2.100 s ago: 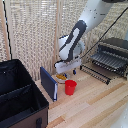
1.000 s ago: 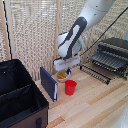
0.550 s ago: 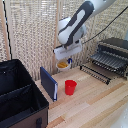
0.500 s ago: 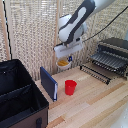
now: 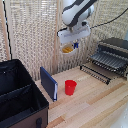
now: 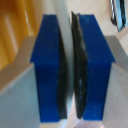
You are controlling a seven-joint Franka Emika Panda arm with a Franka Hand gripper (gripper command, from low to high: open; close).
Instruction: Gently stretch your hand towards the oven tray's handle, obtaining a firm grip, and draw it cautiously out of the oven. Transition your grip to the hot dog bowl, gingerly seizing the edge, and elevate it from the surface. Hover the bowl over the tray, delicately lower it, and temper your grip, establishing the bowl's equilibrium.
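Bowl: the small shallow white hot dog bowl (image 5: 69, 47) with yellow-orange food hangs high in the air, tilted, well above the worktop and left of the oven in the exterior view.
Claw: the claw (image 5: 75, 36) is narrow, pinched on the bowl's rim; in the wrist view its blue-backed dark pads (image 6: 83, 70) press a thin pale edge between them, so the hold looks like a rim grip suited to carrying, though the tilt could let food slide.
Tray: the flat dark wire oven tray (image 5: 104, 62) sits drawn out toward the near side, which seems meant to give a landing place clear of the housing.
Handle: the thin dark bar (image 5: 95, 74) runs along the tray's near edge.
Oven: the boxy dark toaster oven (image 5: 116, 49) stands at the far right.
Open room: air between bowl and tray looks unobstructed.
Below: a red plastic cup (image 5: 70, 87) and upright blue panel (image 5: 49, 83) stand on the pale wooden worktop (image 5: 95, 105); a black fabric bin (image 5: 20, 100) lies left.
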